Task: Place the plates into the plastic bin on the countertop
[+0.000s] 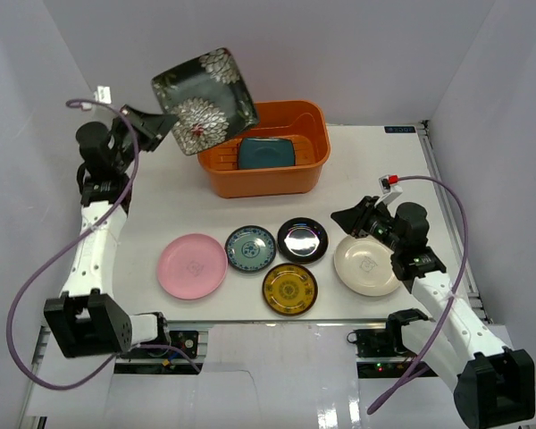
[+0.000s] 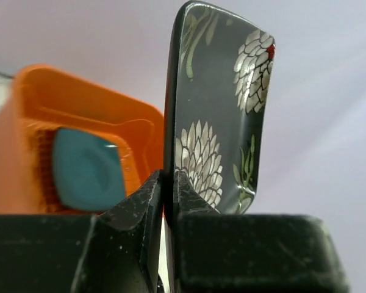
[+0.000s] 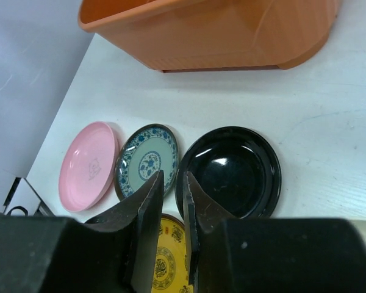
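Bin: orange, 12 o'clock, holds teal plate.
Left gripper: clamps dark floral plate at bin's 10 o'clock.
Right gripper: jaws nearly together, gripping nothing.

A flat white surface is boxed in by 3 plain pale walls, the back wall, left wall and right wall, under soft even light, with a metal rail along its right edge.

a lab test cell: 2 robot arms bolted at a white-walled countertop.
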